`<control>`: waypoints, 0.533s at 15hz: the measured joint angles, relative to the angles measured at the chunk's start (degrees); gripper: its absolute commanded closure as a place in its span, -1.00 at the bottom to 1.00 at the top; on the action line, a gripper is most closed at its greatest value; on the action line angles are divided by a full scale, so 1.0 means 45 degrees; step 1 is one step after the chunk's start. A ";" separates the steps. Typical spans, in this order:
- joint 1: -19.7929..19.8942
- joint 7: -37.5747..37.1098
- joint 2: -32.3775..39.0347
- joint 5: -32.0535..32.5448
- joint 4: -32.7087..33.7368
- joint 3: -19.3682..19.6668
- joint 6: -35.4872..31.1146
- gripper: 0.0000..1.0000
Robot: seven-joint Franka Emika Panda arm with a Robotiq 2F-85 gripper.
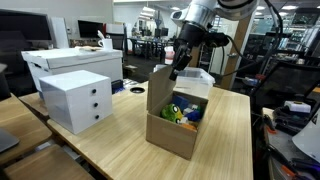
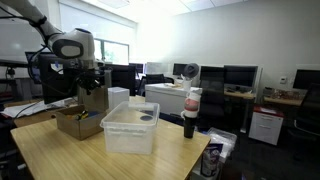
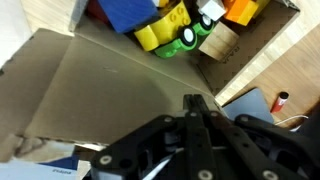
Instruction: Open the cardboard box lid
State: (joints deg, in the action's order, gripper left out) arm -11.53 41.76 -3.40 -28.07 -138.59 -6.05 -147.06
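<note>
The cardboard box (image 1: pixel 178 128) sits centre-frame on the counter (image 1: pixel 120 150). Its lid (image 1: pixel 158 88) looks mostly open: one flap stands upright at the left, with colourful toys (image 3: pixel 165 30) showing inside. My end effector (image 1: pixel 177 68) is at that flap's top edge, and it is pinched shut. I judge little is left beyond folding the flap fully back.

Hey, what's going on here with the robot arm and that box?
The robot arm's pincer is over the cardboard box on the wooden table, close to the top edge of one lid flap. That flap stands upright, so the box is open, with colourful toys showing inside. Whether the pincer is actually gripping the flap can't be told from these views.
</note>
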 measured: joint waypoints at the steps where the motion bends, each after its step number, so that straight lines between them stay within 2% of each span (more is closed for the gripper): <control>1: 0.0103 -0.0011 0.0206 0.0280 0.0284 0.0087 0.0286 0.94; 4: 0.0445 -0.0011 0.0889 0.0828 0.1187 0.0256 0.0924 0.95; 8: 0.0674 -0.0011 0.1520 0.0885 0.1918 0.0245 0.1057 0.95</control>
State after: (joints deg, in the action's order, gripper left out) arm -8.50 41.71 3.44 -24.09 -129.96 -4.95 -142.30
